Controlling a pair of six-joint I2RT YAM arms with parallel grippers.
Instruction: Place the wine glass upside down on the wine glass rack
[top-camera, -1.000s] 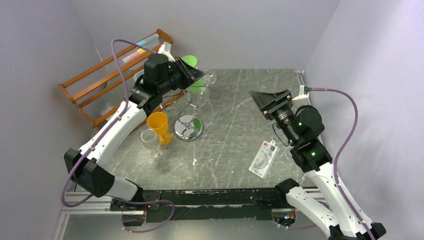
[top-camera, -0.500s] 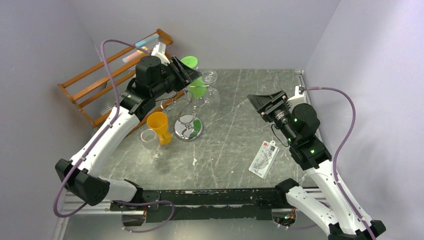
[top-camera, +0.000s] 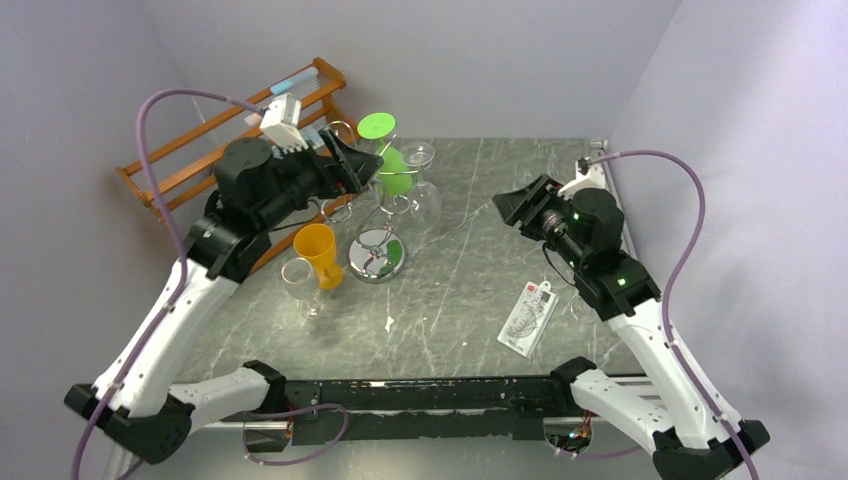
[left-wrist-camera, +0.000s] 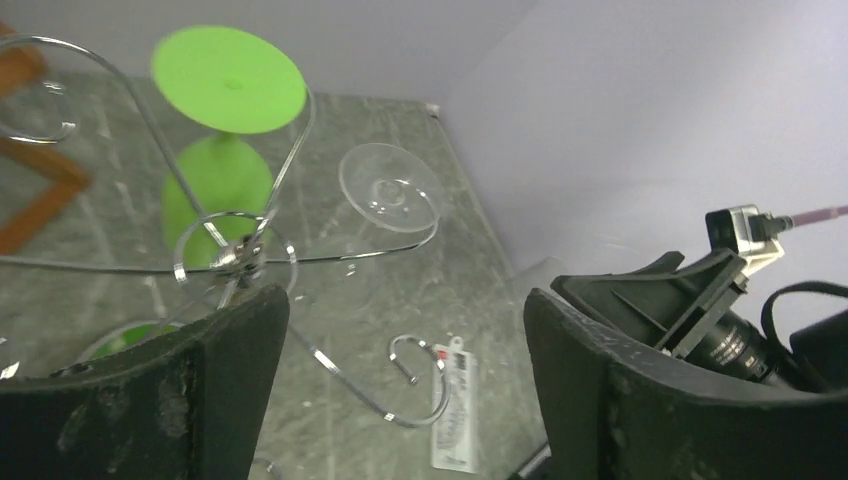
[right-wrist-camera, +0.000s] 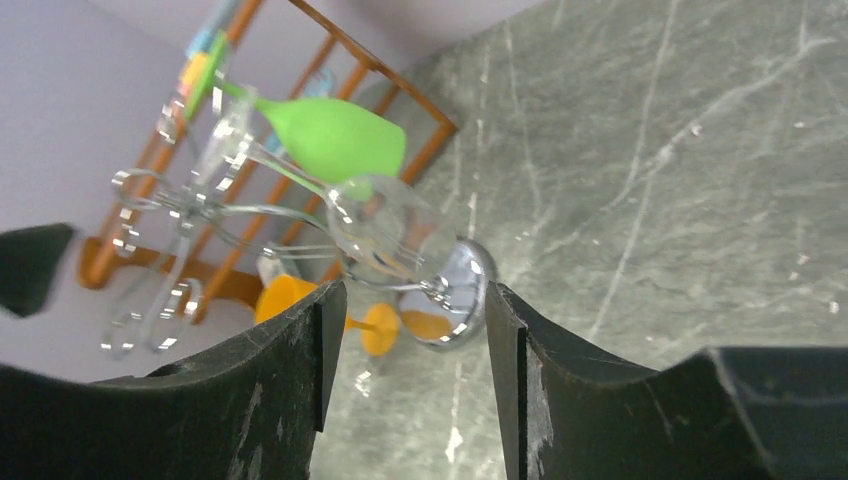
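Green glass (top-camera: 392, 170) hung foot-up at twelve o'clock on the rack (top-camera: 375, 256), foot caught in its wire, so the left hand (left-wrist-camera: 405, 310) gaped empty beside it, right hand (right-wrist-camera: 410, 292) open too.

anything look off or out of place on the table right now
Mostly tidy: the green glass and a clear glass hang upside down on the wine glass rack. The one stray is a flat white packet lying on the table by the right arm, unrelated to the glassware.

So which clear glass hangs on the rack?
The far clear glass, foot up beside the green glass; the near clear glass stands on the table.
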